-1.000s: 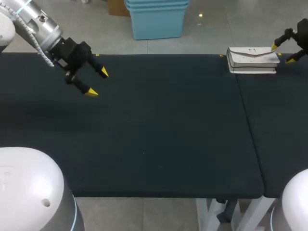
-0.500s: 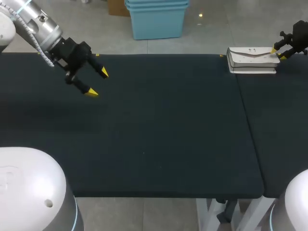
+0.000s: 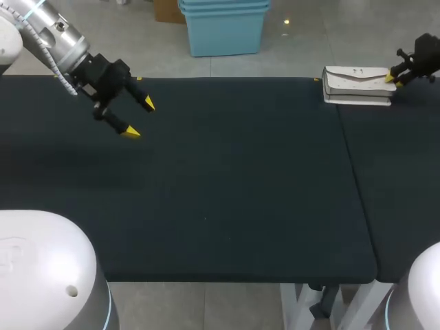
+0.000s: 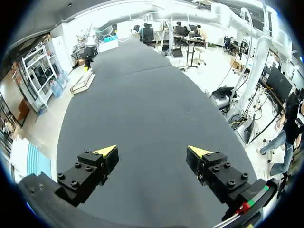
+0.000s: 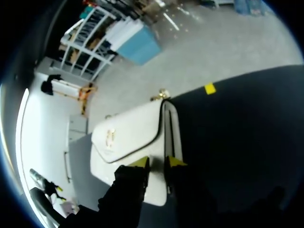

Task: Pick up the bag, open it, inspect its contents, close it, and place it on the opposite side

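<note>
At the far right corner of the table [image 3: 227, 179], the white bag [image 3: 357, 84] is seen pinched at its end by the right gripper [image 3: 390, 78], whose fingers stood spread a second earlier; the bag has been nudged slightly inward. The grasp is still closing, with the bag resting on the table. Well apart, the left gripper [image 3: 139, 117] is held spread and empty above the table.
</note>
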`<control>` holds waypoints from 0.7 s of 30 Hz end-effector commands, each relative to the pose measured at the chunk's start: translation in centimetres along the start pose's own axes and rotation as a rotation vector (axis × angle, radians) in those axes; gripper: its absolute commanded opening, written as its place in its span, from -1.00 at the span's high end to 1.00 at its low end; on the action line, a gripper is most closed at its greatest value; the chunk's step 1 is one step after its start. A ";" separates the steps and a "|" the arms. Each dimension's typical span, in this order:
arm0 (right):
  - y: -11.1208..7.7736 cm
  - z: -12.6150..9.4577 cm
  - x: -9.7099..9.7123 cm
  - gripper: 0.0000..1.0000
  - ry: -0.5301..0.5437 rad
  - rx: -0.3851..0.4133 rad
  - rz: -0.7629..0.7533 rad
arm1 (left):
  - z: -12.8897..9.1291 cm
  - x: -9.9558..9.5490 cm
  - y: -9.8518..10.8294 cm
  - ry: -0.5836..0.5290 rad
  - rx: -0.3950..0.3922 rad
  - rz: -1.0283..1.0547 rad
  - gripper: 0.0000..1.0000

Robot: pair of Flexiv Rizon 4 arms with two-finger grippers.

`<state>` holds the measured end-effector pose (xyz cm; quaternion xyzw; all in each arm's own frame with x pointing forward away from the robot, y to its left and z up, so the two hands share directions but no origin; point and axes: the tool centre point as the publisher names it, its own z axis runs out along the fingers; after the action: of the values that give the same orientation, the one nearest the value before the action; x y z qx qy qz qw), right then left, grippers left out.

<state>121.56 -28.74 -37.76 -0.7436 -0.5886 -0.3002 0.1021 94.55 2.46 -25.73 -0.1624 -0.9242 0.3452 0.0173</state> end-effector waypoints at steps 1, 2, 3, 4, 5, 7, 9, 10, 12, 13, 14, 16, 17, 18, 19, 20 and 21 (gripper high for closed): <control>0.7 0.3 -0.7 0.40 0.017 0.643 0.007 | 0.1 0.0 0.1 -0.001 0.003 0.001 -1.00; 0.6 0.3 -0.8 0.25 0.020 0.650 0.008 | 0.1 0.0 0.1 -0.001 0.003 0.001 -1.00; 0.6 0.3 -0.8 0.01 0.020 0.653 0.009 | 0.1 0.0 0.1 -0.001 0.003 0.001 -1.00; 0.6 0.3 -0.9 -0.32 0.021 0.659 0.014 | 0.1 0.0 0.1 -0.001 0.003 0.001 -1.00; 0.6 0.3 -0.9 0.02 0.031 0.665 0.017 | 0.1 0.0 0.1 -0.001 0.003 0.001 -1.00; 0.6 0.2 -1.0 0.33 0.037 0.671 0.016 | 0.1 0.0 0.1 -0.001 0.003 0.001 -1.00; 0.4 0.2 -0.7 0.76 0.049 0.681 0.007 | 0.1 0.0 0.1 -0.001 0.003 0.001 -1.00; 0.3 0.2 -0.6 1.00 0.055 0.688 -0.001 | 0.1 0.0 0.1 -0.001 0.003 0.001 -1.00; 0.0 0.2 -0.3 1.00 0.083 0.696 -0.010 | 0.1 0.0 0.1 -0.001 0.003 0.001 -1.00; -0.2 0.1 -0.2 1.00 0.088 0.700 -0.013 | 0.1 0.0 0.1 -0.001 0.003 0.001 -1.00; -0.5 0.1 -0.2 1.00 0.108 0.708 -0.016 | 0.1 0.0 0.1 -0.001 0.003 0.001 -1.00; -1.1 0.2 0.0 1.00 0.108 0.714 -0.021 | 0.1 0.0 0.1 -0.001 0.003 0.001 -1.00; -1.4 0.1 0.0 1.00 0.119 0.722 -0.026 | 0.1 0.0 0.1 -0.001 0.003 0.001 -1.00; -1.7 0.1 0.1 1.00 0.138 0.727 -0.025 | 0.1 0.0 0.1 -0.001 0.003 0.001 -1.00; -1.9 0.0 0.1 1.00 0.152 0.729 -0.025 | 0.1 0.0 0.1 -0.001 0.003 0.001 -1.00; -2.1 -0.1 0.1 1.00 0.162 0.734 -0.027 | 0.1 0.0 0.1 -0.001 0.003 0.001 -1.00; -2.5 -0.2 0.1 1.00 0.180 0.738 -0.026 | 0.1 0.0 0.1 -0.001 0.003 0.001 -1.00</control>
<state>119.18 -27.27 -37.85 -0.7262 -0.5774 -0.3396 0.1546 94.57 2.47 -25.73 -0.1625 -0.9242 0.3451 0.0176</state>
